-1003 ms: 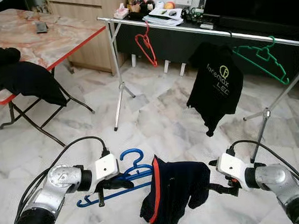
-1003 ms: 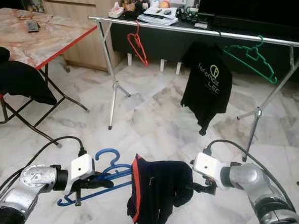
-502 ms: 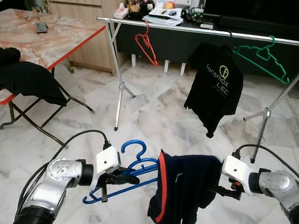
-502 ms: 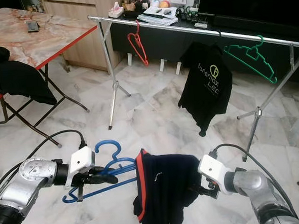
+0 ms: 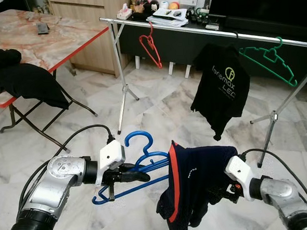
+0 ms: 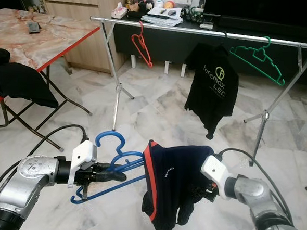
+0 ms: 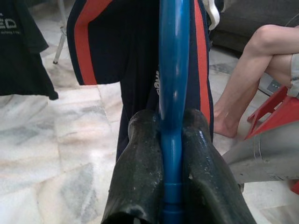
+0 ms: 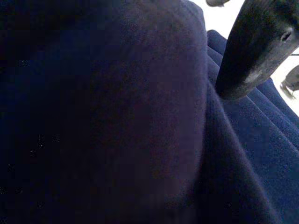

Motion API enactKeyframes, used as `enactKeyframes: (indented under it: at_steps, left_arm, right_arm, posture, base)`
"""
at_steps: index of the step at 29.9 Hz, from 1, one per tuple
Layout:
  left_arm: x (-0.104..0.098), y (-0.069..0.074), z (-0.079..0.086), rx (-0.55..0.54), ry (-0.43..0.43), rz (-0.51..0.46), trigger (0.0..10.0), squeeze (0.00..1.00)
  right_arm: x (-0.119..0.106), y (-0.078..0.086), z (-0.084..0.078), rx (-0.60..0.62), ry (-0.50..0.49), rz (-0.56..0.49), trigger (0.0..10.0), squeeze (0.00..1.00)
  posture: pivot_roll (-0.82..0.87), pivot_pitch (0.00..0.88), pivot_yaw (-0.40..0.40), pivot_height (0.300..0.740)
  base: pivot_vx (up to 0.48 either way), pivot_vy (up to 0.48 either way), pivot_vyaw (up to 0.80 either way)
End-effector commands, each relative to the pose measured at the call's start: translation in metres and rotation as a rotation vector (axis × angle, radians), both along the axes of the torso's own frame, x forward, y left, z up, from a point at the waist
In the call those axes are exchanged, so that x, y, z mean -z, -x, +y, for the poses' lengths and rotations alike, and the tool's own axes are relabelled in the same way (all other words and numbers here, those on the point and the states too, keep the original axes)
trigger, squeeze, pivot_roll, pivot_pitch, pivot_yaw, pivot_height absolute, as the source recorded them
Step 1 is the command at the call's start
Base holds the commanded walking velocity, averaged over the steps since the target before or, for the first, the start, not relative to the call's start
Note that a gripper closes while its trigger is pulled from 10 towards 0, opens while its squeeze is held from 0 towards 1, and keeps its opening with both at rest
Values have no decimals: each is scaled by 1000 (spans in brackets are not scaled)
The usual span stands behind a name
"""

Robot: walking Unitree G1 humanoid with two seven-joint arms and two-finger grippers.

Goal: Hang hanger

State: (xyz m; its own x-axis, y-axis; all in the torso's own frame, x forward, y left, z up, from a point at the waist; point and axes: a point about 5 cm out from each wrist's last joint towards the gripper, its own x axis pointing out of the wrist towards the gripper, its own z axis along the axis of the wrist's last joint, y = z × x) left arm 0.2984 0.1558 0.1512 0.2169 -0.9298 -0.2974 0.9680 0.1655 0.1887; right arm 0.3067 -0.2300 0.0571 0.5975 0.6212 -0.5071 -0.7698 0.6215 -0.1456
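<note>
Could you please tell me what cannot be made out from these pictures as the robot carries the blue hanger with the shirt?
- Right gripper: in both eye views its fingers are buried in the navy shirt; the right wrist view is mostly dark cloth, so its grip is unclear.
- Blue hanger: its right end is hidden under the shirt.
- Small items on the dark cabinet: too small to identify.
- Left gripper: clearly clamps the hanger.

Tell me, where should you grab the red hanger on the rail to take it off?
Probably grip the red hanger by its lower straight bar, coming from the front, the robot's side. It hangs free from the metal rail with open floor beneath, and its hook opens downward, so lifting frees it.
</note>
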Motion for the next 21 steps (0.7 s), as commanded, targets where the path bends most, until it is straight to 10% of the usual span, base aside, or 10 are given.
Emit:
enactKeyframes:
  at_steps: [1,2,3,21]
  left_arm:
    - [-11,0,1,10,33,-35,0,0]
    - [-11,0,1,10,34,-34,0,0]
    - [-12,0,1,8,36,-34,0,0]
    - [-12,2,0,-8,50,-20,0,0]
  right_arm:
    - [5,4,-3,31,-27,20,2745,0]
    - [5,4,-3,33,-30,20,2745,0]
    - [5,4,-2,33,-42,19,0,0]
    - [-2,-1,-2,69,-92,-21,0,0]
  posture:
    - [-2,88,-49,740]
    - [-2,88,-49,740]
    - [-2,91,-48,740]
    - [-6,103,-48,740]
  base:
    - [0,0,0]
    - [0,0,0]
    - [0,0,0]
    - [0,0,0]
